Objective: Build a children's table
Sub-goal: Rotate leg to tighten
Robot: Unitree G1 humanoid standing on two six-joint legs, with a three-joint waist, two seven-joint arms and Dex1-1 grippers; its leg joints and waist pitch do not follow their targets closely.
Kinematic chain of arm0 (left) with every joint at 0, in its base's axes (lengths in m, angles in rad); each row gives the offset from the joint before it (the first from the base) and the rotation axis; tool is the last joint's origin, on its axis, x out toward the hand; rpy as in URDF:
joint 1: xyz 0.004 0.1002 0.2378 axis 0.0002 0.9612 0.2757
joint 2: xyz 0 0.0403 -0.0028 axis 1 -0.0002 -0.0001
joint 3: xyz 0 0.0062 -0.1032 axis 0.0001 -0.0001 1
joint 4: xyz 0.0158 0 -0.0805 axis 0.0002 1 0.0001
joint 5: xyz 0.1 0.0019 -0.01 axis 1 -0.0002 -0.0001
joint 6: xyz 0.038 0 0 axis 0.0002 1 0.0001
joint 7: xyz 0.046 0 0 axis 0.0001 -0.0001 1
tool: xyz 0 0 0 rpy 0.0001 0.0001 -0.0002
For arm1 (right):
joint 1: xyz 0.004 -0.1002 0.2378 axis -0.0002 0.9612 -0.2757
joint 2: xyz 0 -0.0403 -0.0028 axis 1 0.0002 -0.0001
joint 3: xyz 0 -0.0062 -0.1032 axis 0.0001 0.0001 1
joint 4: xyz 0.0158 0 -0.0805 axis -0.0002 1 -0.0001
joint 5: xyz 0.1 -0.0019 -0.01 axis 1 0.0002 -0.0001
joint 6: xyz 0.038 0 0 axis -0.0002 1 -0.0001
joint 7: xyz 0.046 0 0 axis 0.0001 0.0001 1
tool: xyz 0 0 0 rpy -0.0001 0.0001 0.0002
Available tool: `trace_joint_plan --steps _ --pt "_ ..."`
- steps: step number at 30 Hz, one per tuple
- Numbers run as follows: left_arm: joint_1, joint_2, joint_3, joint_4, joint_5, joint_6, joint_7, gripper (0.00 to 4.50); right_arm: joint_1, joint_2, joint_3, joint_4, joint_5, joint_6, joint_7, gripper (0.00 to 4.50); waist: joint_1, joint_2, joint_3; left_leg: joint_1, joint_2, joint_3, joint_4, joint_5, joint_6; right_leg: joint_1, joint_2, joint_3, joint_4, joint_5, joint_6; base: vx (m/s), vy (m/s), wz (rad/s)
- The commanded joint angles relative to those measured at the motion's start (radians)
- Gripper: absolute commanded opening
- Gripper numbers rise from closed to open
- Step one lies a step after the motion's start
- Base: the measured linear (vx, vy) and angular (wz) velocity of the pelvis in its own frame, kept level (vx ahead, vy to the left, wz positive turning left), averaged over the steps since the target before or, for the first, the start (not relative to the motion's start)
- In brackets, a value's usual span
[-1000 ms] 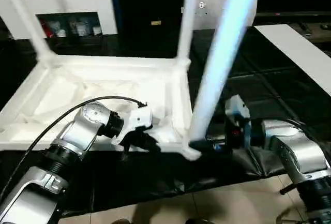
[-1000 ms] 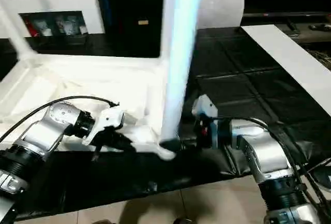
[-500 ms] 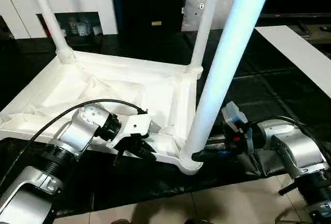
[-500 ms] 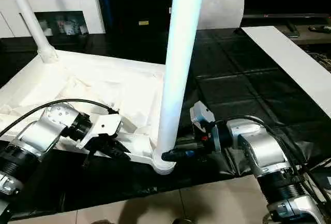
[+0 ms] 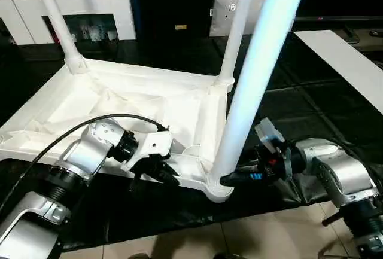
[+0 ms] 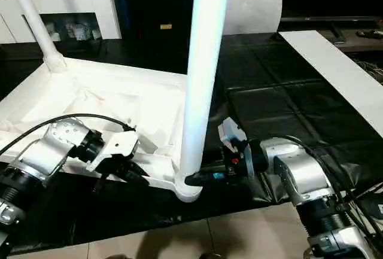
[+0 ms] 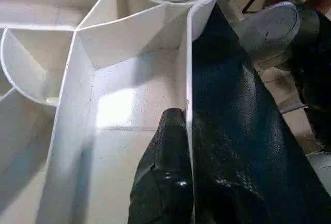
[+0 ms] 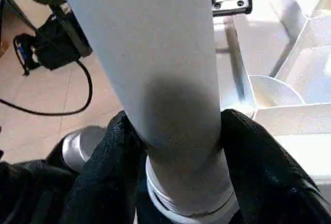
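The children's table lies upside down on a black cloth, its white tabletop (image 5: 206, 109) showing its raised rim. Three white legs stand in corner sockets: far left (image 5: 57, 20), far right (image 5: 236, 32) and the near right leg (image 5: 251, 79). My left gripper (image 5: 157, 172) is shut on the tabletop's near rim (image 7: 185, 63), one finger (image 7: 170, 146) inside the wall. At the base of the near right leg (image 8: 170, 79), my right gripper (image 5: 230, 178) is shut on it just above the socket, with its fingers (image 8: 253, 162) pressing both sides.
A grey-white pillow-like bag (image 5: 224, 8) leans behind the table. To the right, a flat white board strip (image 5: 347, 61) lies on the black cloth (image 5: 299, 91). A white cabinet (image 5: 66, 2) stands at the back left, and tiled floor (image 5: 239, 241) runs along the near edge.
The table shifted early on. My right gripper's fingers have closed in on the base of the near right leg. My left gripper has kept its hold on the rim.
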Motion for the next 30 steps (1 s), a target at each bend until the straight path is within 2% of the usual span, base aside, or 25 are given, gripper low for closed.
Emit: trace_joint_plan --steps 1,2,3,4,5,6,7,8,9,10,11,12,13,14,15,18,20,22,26,27,30 --pt "0.0 -0.016 -0.021 -0.036 -0.005 0.025 -0.01 0.0 0.003 0.016 -0.004 -0.042 0.048 0.051 -0.011 2.02 -0.005 -0.002 -0.068 0.001 0.026 0.001 -0.071 -0.162 0.053 0.063 -0.053 0.057 -0.061 -0.33 -0.186 0.0 0.0 0.0" --pt "0.0 -0.016 -0.021 -0.036 -0.005 0.025 -0.01 0.0 0.003 0.016 -0.004 -0.042 0.048 0.051 -0.011 2.01 -0.004 0.0 -0.067 0.001 0.026 0.001 -0.071 -0.16 0.052 0.063 -0.053 0.057 -0.063 -0.334 -0.183 0.0 0.0 0.0" --pt "-0.001 -0.052 -0.001 -0.041 -0.007 0.097 0.065 0.0 0.009 0.059 -0.017 -0.081 0.059 0.113 -0.106 2.01 -0.006 0.0 -0.065 0.002 0.026 0.002 -0.072 -0.158 0.047 0.062 -0.051 0.058 -0.064 -0.345 -0.179 0.0 0.0 0.0" --pt "-0.001 -0.066 0.006 -0.044 -0.007 0.123 0.092 0.0 0.012 0.078 -0.022 -0.088 0.059 0.126 -0.143 2.01 -0.008 -0.002 -0.064 0.003 0.027 0.001 -0.073 -0.156 0.04 0.06 -0.051 0.059 -0.064 -0.348 -0.177 0.0 0.0 0.0" --pt "-0.002 -0.095 0.019 -0.051 -0.006 0.175 0.148 0.0 0.015 0.13 -0.034 -0.088 0.04 0.138 -0.244 2.01 -0.01 -0.003 -0.06 0.003 0.022 -0.001 -0.074 -0.185 0.032 0.06 -0.052 0.054 -0.072 -0.412 -0.159 0.0 0.0 0.0" --pt "-0.006 -0.138 0.039 -0.058 -0.008 0.233 0.221 0.0 0.018 0.172 -0.043 -0.084 0.017 0.137 -0.328 2.01 -0.014 -0.005 -0.059 0.001 0.021 0.0 -0.073 -0.191 0.023 0.061 -0.053 0.054 -0.073 -0.439 -0.147 0.0 0.0 0.0" --pt "-0.01 -0.165 0.052 -0.06 -0.01 0.266 0.266 0.0 0.019 0.198 -0.047 -0.078 -0.001 0.132 -0.377 2.01 -0.018 -0.002 -0.056 0.009 0.017 -0.003 -0.071 -0.215 0.006 0.053 -0.056 0.047 -0.087 -0.524 -0.12 0.0 0.0 0.0" --pt "-0.011 -0.172 0.055 -0.061 -0.01 0.275 0.277 0.0 0.019 0.205 -0.048 -0.077 -0.007 0.131 -0.394 2.01 -0.024 -0.006 -0.059 0.005 0.015 -0.004 -0.07 -0.21 0.0 0.058 -0.057 0.046 -0.088 -0.539 -0.106 0.0 0.0 0.0" --pt "-0.016 -0.197 0.066 -0.061 -0.01 0.302 0.32 0.0 0.019 0.227 -0.052 -0.074 -0.025 0.131 -0.443 2.01 -0.034 -0.009 -0.059 -0.009 0.01 -0.009 -0.072 -0.197 0.001 0.068 -0.055 0.042 -0.089 -0.552 -0.084 0.0 0.0 0.0" --pt "-0.022 -0.224 0.078 -0.059 -0.005 0.324 0.368 0.0 0.018 0.251 -0.054 -0.07 -0.051 0.133 -0.501 2.01 -0.042 -0.005 -0.061 -0.004 0.012 -0.008 -0.07 -0.196 0.005 0.061 -0.054 0.043 -0.092 -0.543 -0.079 0.0 0.0 0.0" --pt "-0.026 -0.239 0.084 -0.058 -0.005 0.339 0.391 0.0 0.016 0.269 -0.06 -0.07 -0.063 0.143 -0.54 2.01 -0.053 -0.005 -0.062 -0.006 0.012 -0.008 -0.07 -0.194 0.015 0.061 -0.053 0.043 -0.092 -0.515 -0.09 0.0 0.0 0.0" --pt "-0.043 -0.294 0.111 -0.047 0.002 0.387 0.487 0.0 0.011 0.337 -0.079 -0.068 -0.11 0.176 -0.686 2.0 -0.062 -0.005 -0.062 -0.009 0.012 -0.007 -0.069 -0.186 0.021 0.06 -0.05 0.044 -0.089 -0.489 -0.101 0.0 0.0 0.0" --pt "-0.043 -0.294 0.111 -0.047 0.002 0.387 0.487 0.0 0.011 0.337 -0.079 -0.068 -0.11 0.176 -0.686 1.99 -0.066 -0.005 -0.06 -0.007 0.011 -0.006 -0.069 -0.191 0.021 0.055 -0.049 0.043 -0.092 -0.494 -0.105 0.0 0.0 0.0" --pt "-0.059 -0.335 0.131 -0.033 0.008 0.415 0.557 0.0 0.007 0.384 -0.092 -0.068 -0.137 0.2 -0.782 1.99 -0.071 -0.005 -0.062 -0.006 0.006 -0.007 -0.066 -0.197 0.025 0.059 -0.049 0.039 -0.095 -0.507 -0.1 0.0 0.0 0.0" --pt "-0.062 -0.341 0.134 -0.032 0.009 0.419 0.568 0.0 0.007 0.392 -0.094 -0.068 -0.14 0.204 -0.796 1.98 -0.076 -0.004 -0.061 -0.005 0.006 -0.006 -0.066 -0.194 0.03 0.055 -0.048 0.04 -0.097 -0.507 -0.1 0.0 0.0 0.0" --pt "-0.084 -0.404 0.169 -0.013 0.028 0.444 0.677 0.0 -0.001 0.472 -0.113 -0.061 -0.18 0.212 -0.946 1.98 -0.078 -0.001 -0.062 -0.005 0.006 -0.006 -0.068 -0.188 0.037 0.054 -0.045 0.04 -0.096 -0.486 -0.099 0.0 0.0 0.0" --pt "-0.092 -0.431 0.184 -0.009 0.041 0.454 0.727 0.0 -0.004 0.507 -0.121 -0.056 -0.196 0.2 -1.013 1.98 -0.078 0.001 -0.066 -0.004 0.009 -0.006 -0.069 -0.169 0.039 0.056 -0.046 0.043 -0.091 -0.434 -0.114 0.0 0.0 0.0" --pt "-0.086 -0.431 0.18 -0.018 0.044 0.456 0.73 0.0 -0.003 0.52 -0.124 -0.044 -0.199 0.139 -1.016 2.65 -0.075 0.003 -0.067 -0.008 0.011 -0.006 -0.07 -0.154 0.05 0.06 -0.047 0.046 -0.085 -0.382 -0.13 0.0 0.0 0.0" --pt "-0.06 -0.394 0.157 -0.04 0.046 0.427 0.69 0.0 0.014 0.507 -0.147 -0.053 -0.195 0.076 -0.989 2.86 -0.073 0.003 -0.071 -0.01 0.012 -0.004 -0.069 -0.119 0.071 0.066 -0.048 0.05 -0.072 -0.287 -0.167 0.0 0.0 0.0" --pt "-0.054 -0.384 0.154 -0.045 0.043 0.421 0.681 0.0 0.02 0.497 -0.15 -0.061 -0.194 0.068 -0.981 3.11 -0.072 0.005 -0.071 -0.012 0.013 -0.004 -0.069 -0.099 0.082 0.068 -0.047 0.051 -0.067 -0.249 -0.182 0.0 0.0 0.0" --pt "-0.033 -0.346 0.143 -0.052 0.041 0.39 0.629 0.0 0.042 0.447 -0.161 -0.088 -0.183 0.062 -0.928 3.25 -0.072 0.004 -0.068 -0.011 0.014 -0.002 -0.069 -0.122 0.091 0.068 -0.047 0.052 -0.068 -0.25 -0.191 0.0 0.0 0.0"
